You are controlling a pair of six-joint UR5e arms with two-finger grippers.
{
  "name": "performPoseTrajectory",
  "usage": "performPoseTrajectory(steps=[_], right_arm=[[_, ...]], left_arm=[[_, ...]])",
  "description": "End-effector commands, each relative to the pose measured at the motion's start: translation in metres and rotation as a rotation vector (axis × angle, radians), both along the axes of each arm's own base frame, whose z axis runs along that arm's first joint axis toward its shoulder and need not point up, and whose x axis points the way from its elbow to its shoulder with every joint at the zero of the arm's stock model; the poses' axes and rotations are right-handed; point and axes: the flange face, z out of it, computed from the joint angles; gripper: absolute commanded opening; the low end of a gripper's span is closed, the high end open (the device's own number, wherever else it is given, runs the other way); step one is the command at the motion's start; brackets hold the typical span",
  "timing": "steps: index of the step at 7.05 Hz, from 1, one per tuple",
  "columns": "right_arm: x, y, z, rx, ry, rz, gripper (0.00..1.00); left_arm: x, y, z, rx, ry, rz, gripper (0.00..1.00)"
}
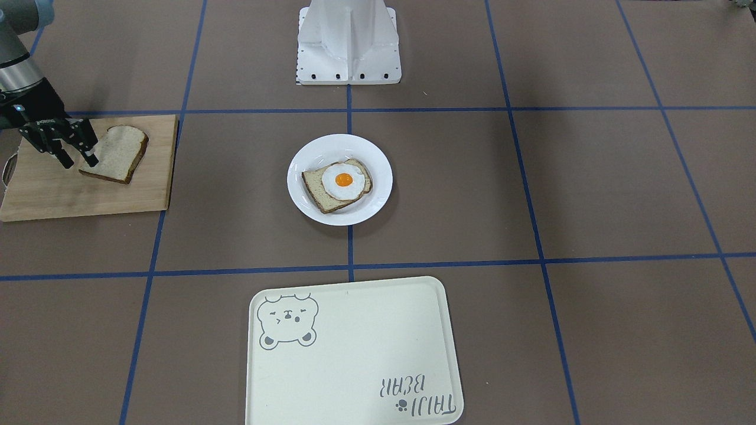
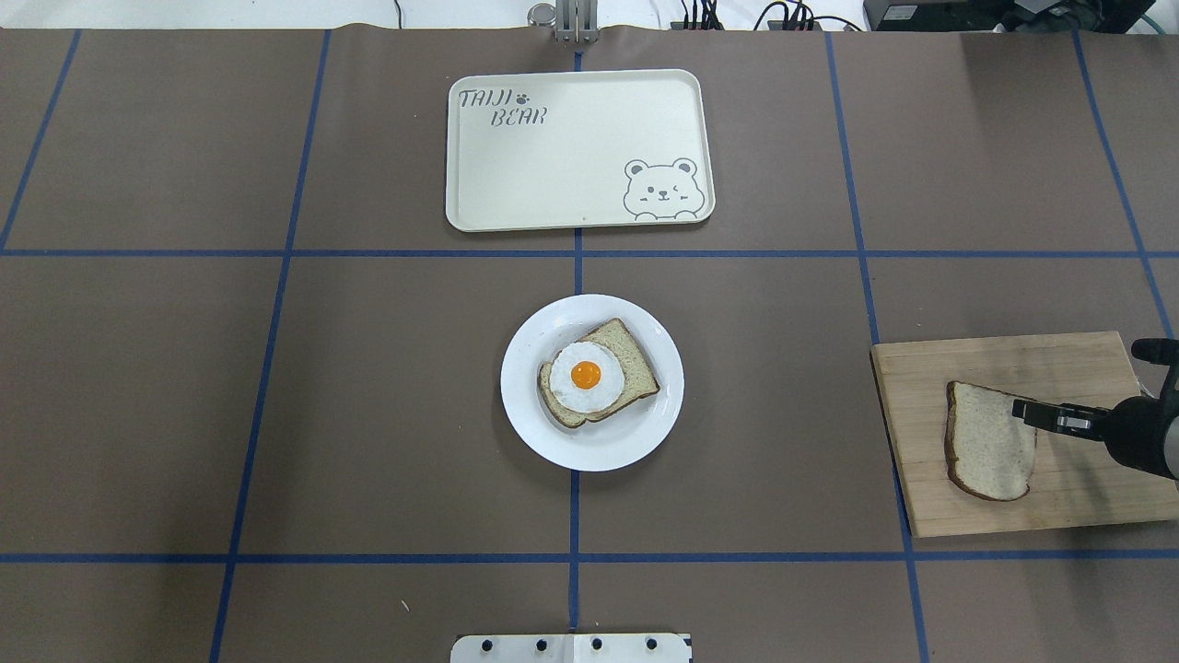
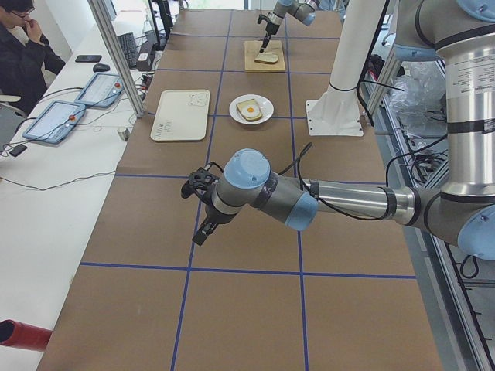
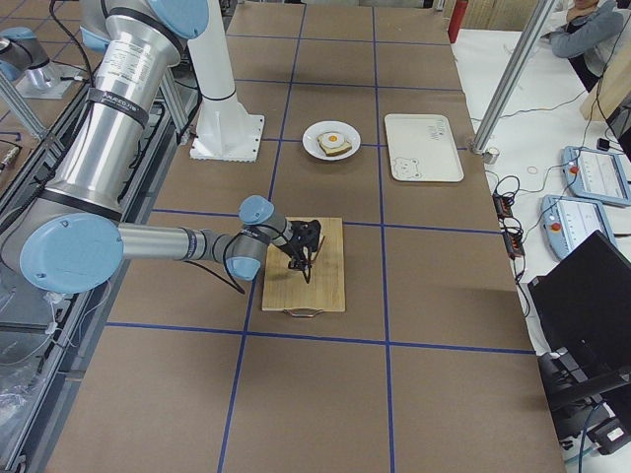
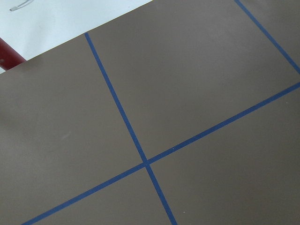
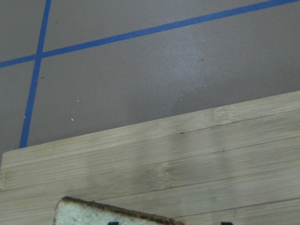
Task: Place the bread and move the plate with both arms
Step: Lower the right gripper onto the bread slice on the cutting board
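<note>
The plain bread [image 1: 118,154] lies on a wooden cutting board [image 1: 59,195] at the robot's right; it also shows in the overhead view [image 2: 987,451] and at the bottom of the right wrist view [image 6: 93,216]. My right gripper [image 1: 75,158] is low over the bread's edge, open, with one fingertip [image 1: 90,158] at the crust. The white plate [image 1: 313,156] sits mid-table and holds another slice with a fried egg [image 1: 342,180]. My left gripper [image 3: 197,212] hovers over bare table far from the plate; I cannot tell whether it is open or shut.
A cream tray with a bear drawing [image 1: 354,354] lies on the far side of the plate from the robot. The white pedestal [image 1: 348,41] stands on the robot's side. Blue tape lines cross the brown table. An operator sits at the side.
</note>
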Motion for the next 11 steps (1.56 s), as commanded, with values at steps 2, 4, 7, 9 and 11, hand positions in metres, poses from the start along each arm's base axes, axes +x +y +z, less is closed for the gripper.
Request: performPoseTrajectory(steps=[2, 4, 7, 9, 11], right_arm=[[-0.009, 0.005, -0.001, 0.006, 0.002, -0.022, 0.31], [-0.007, 0.008, 0.003, 0.042, 0.033, -0.058, 0.0], [-0.001, 0.012, 0.004, 0.049, 0.042, -0.083, 0.0], [0.018, -0.003, -0.007, 0.011, -0.015, -0.082, 0.0], [0.034, -0.015, -0.027, -0.007, -0.087, -0.085, 0.0]], left_arm=[[0.0, 0.0, 0.002, -0.004, 0.0, 0.001, 0.99], [0.0, 0.0, 0.003, -0.006, 0.0, 0.001, 0.99], [0.0, 0.0, 0.006, -0.01, 0.0, 0.001, 0.99], [0.0, 0.0, 0.006, -0.012, 0.001, 0.001, 0.99], [0.0, -0.001, 0.006, -0.012, 0.003, -0.001, 0.99]])
